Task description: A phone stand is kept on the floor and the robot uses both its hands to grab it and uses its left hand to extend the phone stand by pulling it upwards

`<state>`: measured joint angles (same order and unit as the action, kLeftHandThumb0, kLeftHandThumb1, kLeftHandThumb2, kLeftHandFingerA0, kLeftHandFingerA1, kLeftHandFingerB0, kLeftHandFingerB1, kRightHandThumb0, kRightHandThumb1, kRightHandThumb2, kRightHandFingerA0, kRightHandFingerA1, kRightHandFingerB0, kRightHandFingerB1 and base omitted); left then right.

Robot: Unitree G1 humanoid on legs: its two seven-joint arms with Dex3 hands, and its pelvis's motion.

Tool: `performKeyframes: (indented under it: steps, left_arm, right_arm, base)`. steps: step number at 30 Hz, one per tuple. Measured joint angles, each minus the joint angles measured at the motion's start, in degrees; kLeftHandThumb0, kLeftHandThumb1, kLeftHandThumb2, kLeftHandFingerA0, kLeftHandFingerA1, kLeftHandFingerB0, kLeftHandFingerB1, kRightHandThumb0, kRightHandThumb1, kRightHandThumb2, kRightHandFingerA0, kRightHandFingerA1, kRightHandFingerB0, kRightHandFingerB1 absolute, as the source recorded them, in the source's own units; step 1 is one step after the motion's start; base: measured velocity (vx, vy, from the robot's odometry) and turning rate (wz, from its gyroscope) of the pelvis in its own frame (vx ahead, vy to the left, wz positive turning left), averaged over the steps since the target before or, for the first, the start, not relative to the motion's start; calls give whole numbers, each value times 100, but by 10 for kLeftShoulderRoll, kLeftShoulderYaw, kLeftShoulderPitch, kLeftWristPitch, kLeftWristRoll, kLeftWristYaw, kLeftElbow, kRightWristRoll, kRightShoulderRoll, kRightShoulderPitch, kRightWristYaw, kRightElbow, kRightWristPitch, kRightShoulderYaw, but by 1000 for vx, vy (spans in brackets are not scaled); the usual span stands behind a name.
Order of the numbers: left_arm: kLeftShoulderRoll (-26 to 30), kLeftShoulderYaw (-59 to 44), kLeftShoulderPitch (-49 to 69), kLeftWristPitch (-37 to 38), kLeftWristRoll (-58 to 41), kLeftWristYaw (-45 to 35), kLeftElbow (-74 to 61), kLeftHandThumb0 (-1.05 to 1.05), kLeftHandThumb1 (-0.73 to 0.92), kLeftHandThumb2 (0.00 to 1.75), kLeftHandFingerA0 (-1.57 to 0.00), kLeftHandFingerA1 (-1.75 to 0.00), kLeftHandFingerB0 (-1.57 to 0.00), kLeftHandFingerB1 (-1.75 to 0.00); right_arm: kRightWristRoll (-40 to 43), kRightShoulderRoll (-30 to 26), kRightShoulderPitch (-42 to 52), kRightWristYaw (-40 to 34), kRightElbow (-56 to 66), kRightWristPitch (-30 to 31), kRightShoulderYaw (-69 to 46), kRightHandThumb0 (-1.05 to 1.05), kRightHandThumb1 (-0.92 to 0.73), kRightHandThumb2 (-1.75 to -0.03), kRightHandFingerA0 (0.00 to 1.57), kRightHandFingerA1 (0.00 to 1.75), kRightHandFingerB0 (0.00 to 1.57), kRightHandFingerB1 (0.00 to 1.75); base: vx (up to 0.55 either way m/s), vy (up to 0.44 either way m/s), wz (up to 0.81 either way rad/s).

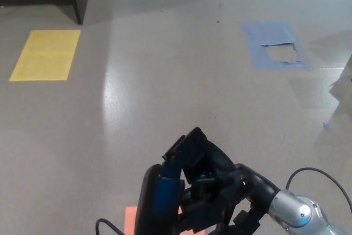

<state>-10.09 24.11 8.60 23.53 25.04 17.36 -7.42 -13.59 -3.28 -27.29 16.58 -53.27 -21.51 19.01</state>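
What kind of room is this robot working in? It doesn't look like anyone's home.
Probably a lab or test hall, not a home. The bare polished floor carries coloured marker patches: a yellow rectangle, a torn blue one and an orange one near the robot's hands.
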Motion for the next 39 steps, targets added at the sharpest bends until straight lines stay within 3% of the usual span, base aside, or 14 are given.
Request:
performKeyframes:
  steps: [5, 11, 13, 16, 19, 20, 24, 25, 28, 32, 33, 35, 36, 39]
  left_arm:
    - [0, 0, 2, -20, -41, -10, -9, -12, 65, 63, -81, -175, -48, -175]
    - [0, -2, 2, -45, -89, -21, -23, -13, 69, 64, -82, -175, -43, -175]
    - [1, -2, 1, -57, -106, -25, -32, -19, 68, 61, -80, -175, -48, -175]
    - [2, -2, -1, -78, -128, -29, -46, -18, 67, 63, -81, -175, -55, -175]
    - [3, -2, -7, -104, -149, -34, -61, -13, 67, 69, -87, -175, -53, -175]
    - [3, -2, -14, -115, -156, -35, -66, -11, 65, 72, -89, -175, -54, -175]
    - [2, -2, -39, -150, -182, -36, -86, -11, 66, 73, -95, -175, -59, -175]
    - [0, -2, -50, -159, -189, -37, -93, -10, 65, 78, -100, -175, -63, -175]
    - [0, -1, -79, -189, -204, -37, -109, -6, 63, 80, -102, -175, -67, -175]
    - [0, -4, -115, -226, -223, -37, -117, -8, 59, 85, -135, -169, -100, -150]
    - [0, -5, -130, -241, -231, -37, -119, -3, 60, 79, -99, -175, -68, -175]
    - [-2, -9, -155, -262, -242, -36, -122, -2, 58, 82, -100, -175, -70, -175]
    - [-5, -12, -171, -273, -249, -35, -123, -4, 50, 87, -137, -166, -105, -149]
    - [-10, -20, -211, -300, -266, -31, -129, -3, 52, 78, -101, -175, -73, -175]
  right_arm:
    - [0, 7, 0, 0, -12, 0, -5, -105, -55, -58, 37, 87, 31, 70]
    - [0, 10, 0, -1, -28, -3, -13, -103, -47, -100, 62, 87, 42, 75]
    - [0, 11, 0, -2, -33, -5, -17, -105, -64, -60, 81, 79, 64, 71]
    - [2, 13, 0, -3, -39, -6, -23, -103, -40, -95, 76, 90, 77, 80]
    - [3, 16, 0, -4, -43, -8, -28, -105, -43, -99, 38, 91, 48, 85]
    - [3, 17, 0, -5, -45, -9, -31, -105, -62, -61, 41, 106, 44, 91]
    - [3, 18, 0, -8, -51, -9, -37, -105, -60, -61, 67, 92, 55, 81]
    - [3, 19, 0, -10, -52, -9, -39, -105, -61, -62, 100, 93, 67, 79]
    - [3, 19, 0, -15, -57, -9, -46, -105, -61, -60, 67, 96, 54, 84]
    - [4, 19, 0, -21, -60, -9, -54, -105, -59, -59, 71, 93, 56, 82]
    - [4, 20, 0, -23, -61, -9, -57, -105, -58, -60, 67, 92, 56, 81]
    - [5, 20, 0, -27, -62, -9, -62, -105, -59, -60, 66, 91, 56, 80]
    - [5, 20, 0, -29, -63, -9, -64, -105, -59, -59, 69, 89, 56, 81]
    - [5, 22, 0, -33, -67, -9, -69, -105, -60, -59, 80, 92, 59, 81]
  base:
    - [0, 0, 0]
    - [0, 0, 0]
    - [0, 0, 0]
    - [0, 0, 0]
    - [0, 0, 0]
    - [0, 0, 0]
    - [0, 0, 0]
    - [0, 0, 0]
    - [0, 0, 0]
    - [0, 0, 0]
    - [0, 0, 0]
    - [0, 0, 0]
    - [0, 0, 0]
    - [0, 0, 0]
